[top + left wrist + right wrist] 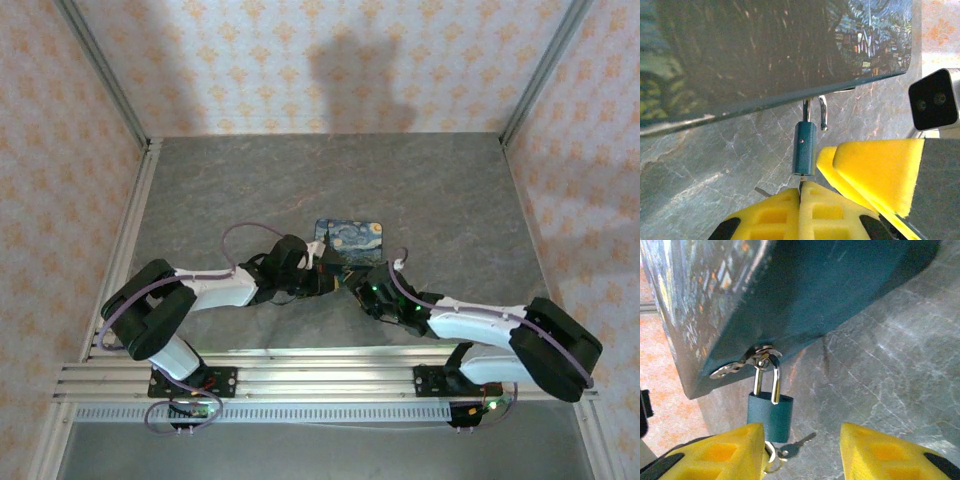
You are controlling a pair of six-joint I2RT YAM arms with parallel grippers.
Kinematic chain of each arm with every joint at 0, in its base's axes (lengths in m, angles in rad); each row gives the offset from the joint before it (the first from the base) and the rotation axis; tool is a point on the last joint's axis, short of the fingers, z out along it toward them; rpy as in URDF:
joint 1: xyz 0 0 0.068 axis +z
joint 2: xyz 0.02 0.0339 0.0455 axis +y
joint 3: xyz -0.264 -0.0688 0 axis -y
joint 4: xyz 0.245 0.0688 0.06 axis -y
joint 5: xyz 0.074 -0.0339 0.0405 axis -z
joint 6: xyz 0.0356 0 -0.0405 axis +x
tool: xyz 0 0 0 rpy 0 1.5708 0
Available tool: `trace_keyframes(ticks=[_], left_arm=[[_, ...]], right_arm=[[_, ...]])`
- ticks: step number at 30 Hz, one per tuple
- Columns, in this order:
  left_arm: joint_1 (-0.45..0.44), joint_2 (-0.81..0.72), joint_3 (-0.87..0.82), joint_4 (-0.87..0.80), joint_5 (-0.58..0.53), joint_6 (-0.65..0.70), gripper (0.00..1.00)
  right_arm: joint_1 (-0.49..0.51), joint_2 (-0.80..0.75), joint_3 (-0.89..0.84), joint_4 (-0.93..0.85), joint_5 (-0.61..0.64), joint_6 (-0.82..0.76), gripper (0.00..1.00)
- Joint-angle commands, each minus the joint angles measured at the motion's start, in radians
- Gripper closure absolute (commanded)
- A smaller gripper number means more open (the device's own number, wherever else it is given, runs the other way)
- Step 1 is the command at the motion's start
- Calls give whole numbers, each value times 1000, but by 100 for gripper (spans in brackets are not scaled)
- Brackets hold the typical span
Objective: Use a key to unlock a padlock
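Left tool (801,196) closed on key (802,183) under padlock (804,148); right tool (801,436) open, padlock ungripped. Risk: unsteadied padlock swung by twist, key slipped.

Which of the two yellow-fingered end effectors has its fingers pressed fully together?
The left end effector, at the bottom end of the small blue padlock: its yellow fingers meet with no gap. The right end effector shows a wide gap between its fingers.
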State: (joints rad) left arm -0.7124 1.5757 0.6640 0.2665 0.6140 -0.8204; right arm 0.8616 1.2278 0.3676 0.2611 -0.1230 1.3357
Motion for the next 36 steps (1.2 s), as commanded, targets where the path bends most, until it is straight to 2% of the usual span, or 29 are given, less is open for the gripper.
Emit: trace_keyframes(ticks=[1, 12, 18, 27, 36], left_arm=[[11, -4, -15, 56, 26, -20, 100], [18, 2, -45, 123, 42, -69, 100], [19, 12, -59, 171, 50, -105, 100], [34, 31, -87, 253, 69, -164, 100], [36, 42, -92, 291, 81, -193, 100]], right_arm=[[7, 30, -14, 88, 16, 24, 56], [6, 152, 9, 242, 2, 95, 57], [7, 180, 30, 266, 11, 105, 59], [6, 88, 17, 199, 81, 81, 64], [6, 74, 15, 145, 96, 77, 54]])
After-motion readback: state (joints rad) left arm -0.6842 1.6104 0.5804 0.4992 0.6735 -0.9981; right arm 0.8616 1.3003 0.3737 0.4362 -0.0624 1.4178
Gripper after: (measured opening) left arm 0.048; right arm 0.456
